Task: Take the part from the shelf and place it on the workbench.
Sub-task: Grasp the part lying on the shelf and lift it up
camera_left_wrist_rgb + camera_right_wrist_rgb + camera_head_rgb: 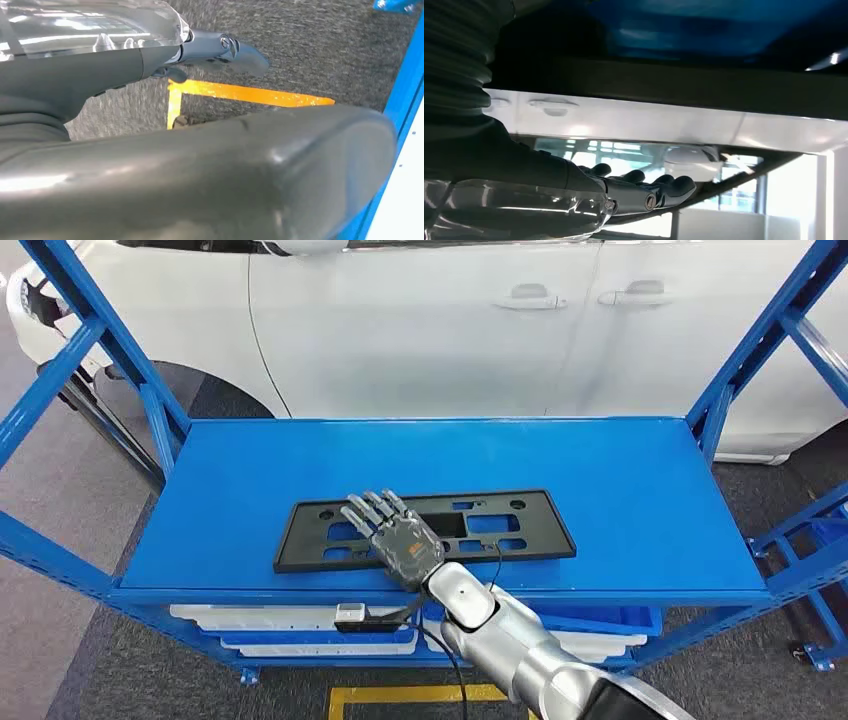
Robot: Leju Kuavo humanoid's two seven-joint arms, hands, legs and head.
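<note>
The part is a flat black rectangular frame (520, 530) with several cut-outs, lying lengthwise on the blue top shelf (620, 470) near its front edge. My right hand (400, 537) lies over the frame's middle, palm down, fingers stretched out and slightly apart, holding nothing. In the right wrist view the same hand (634, 192) has straight fingers close to the dark part (664, 85); whether they touch it is unclear. My left hand (90, 75) hangs low beside the shelf over the carpet, holding nothing, with one finger (235, 50) extended.
A white car (420, 320) stands right behind the shelf. Blue slanted uprights (130, 360) frame both ends. White trays (300, 625) and a blue bin (600, 620) sit on the lower level. A yellow floor line (400, 695) marks the carpet in front.
</note>
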